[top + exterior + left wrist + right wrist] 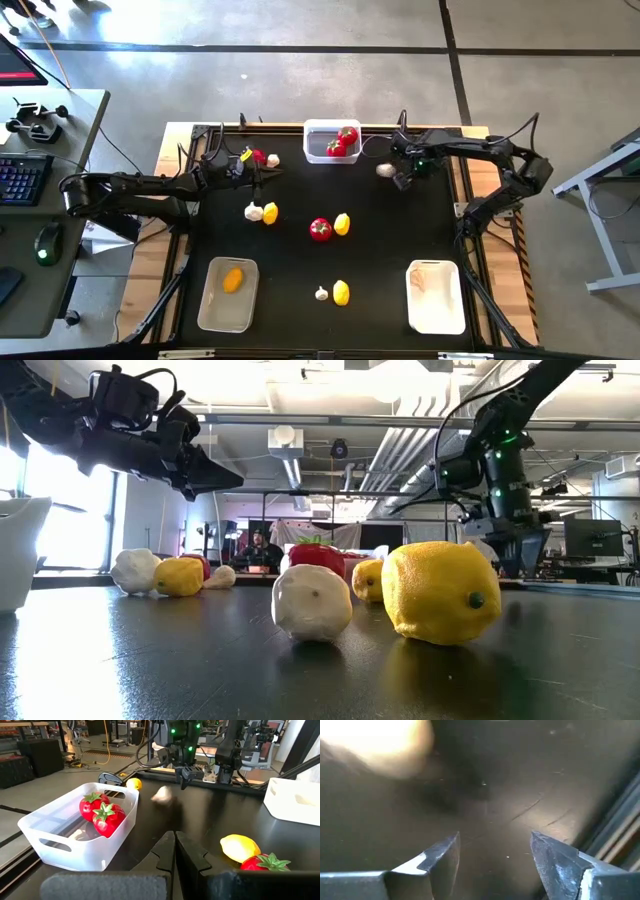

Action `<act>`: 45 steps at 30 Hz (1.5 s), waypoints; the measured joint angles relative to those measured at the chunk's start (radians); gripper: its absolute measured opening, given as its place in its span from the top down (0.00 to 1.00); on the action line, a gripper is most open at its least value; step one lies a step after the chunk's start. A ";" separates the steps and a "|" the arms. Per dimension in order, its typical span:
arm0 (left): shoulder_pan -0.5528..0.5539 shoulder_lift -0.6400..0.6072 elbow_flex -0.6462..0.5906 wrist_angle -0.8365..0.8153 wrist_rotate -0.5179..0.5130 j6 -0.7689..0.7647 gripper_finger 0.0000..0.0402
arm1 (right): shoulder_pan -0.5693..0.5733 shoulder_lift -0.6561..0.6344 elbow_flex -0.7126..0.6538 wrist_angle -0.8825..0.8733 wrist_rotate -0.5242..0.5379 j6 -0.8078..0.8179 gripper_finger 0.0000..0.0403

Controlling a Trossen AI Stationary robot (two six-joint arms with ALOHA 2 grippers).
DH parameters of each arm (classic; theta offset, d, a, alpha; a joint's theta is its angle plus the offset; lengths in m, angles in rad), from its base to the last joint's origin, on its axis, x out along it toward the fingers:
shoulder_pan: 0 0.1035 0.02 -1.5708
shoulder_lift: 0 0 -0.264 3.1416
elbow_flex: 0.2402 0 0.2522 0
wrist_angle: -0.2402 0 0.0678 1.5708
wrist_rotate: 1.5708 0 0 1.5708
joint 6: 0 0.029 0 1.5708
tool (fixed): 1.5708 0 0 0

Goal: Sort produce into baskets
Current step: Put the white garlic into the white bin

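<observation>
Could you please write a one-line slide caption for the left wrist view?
Shut left claw faces a clear basket holding two tomatoes, a lemon beside it, and the right claw over a garlic bulb.

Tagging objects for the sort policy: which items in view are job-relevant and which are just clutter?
Job:
- red plastic tomatoes
- yellow oval lemons
- off-white garlic bulbs
- clear rectangular bin holding tomatoes
- beige-grey bin holding a lemon
- white bin

Lying about:
- dark keyboard
- black mouse
- grey side desk
</observation>
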 joint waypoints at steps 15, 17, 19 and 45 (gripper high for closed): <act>0.000 0.000 0.000 0.000 0.000 -0.002 1.00 | 0.050 0.000 -0.024 0.312 -0.122 -0.177 0.44; 0.000 0.000 0.000 0.000 0.000 -0.009 1.00 | 0.082 0.000 -0.030 0.445 -0.164 -0.218 0.44; 0.000 0.000 0.000 0.000 0.000 -0.010 1.00 | 0.121 0.000 -0.041 0.561 -0.173 -0.273 0.44; 0.000 0.000 0.000 0.001 0.000 -0.010 1.00 | 0.183 0.192 -0.163 1.035 -0.084 -0.318 0.65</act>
